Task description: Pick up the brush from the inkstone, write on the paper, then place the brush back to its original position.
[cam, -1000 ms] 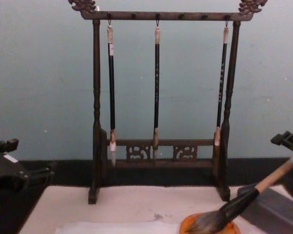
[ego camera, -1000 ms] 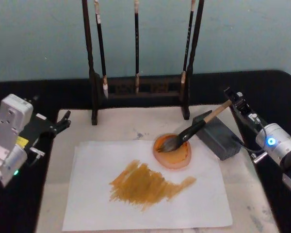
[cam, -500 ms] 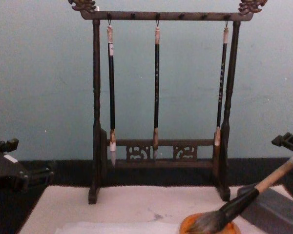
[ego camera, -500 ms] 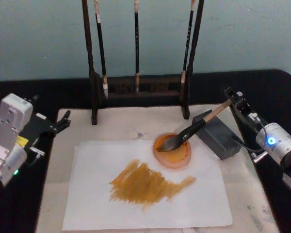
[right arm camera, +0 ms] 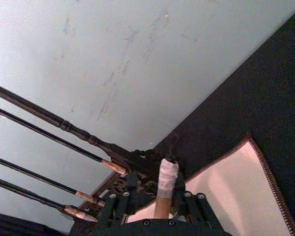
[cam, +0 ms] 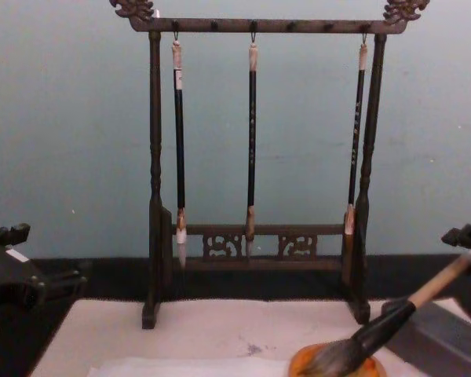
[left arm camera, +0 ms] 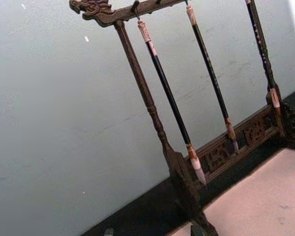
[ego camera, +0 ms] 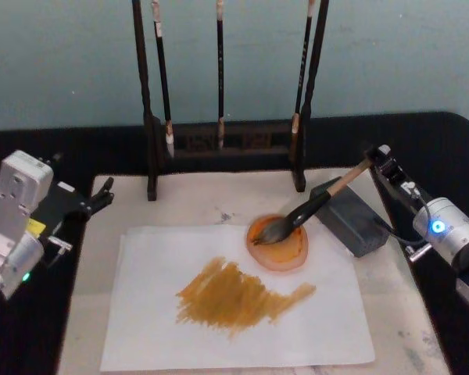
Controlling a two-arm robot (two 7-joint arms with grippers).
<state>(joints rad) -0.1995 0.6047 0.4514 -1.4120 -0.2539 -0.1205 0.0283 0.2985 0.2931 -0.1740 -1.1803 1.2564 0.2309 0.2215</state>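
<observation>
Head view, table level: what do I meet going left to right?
left gripper → ochre strokes on the paper → orange dish → grey block → right gripper

Softly, evenly lit, rather dim. Brightest on the thin white paper sheet [ego camera: 242,340]; darkest across the black cloth-covered worktop [ego camera: 422,133]. Only faint, short shadows under the dark wooden brush rack [ego camera: 223,141]. Blown out to white at 3 o'clock in head view, 2 o'clock in left wrist view.
</observation>
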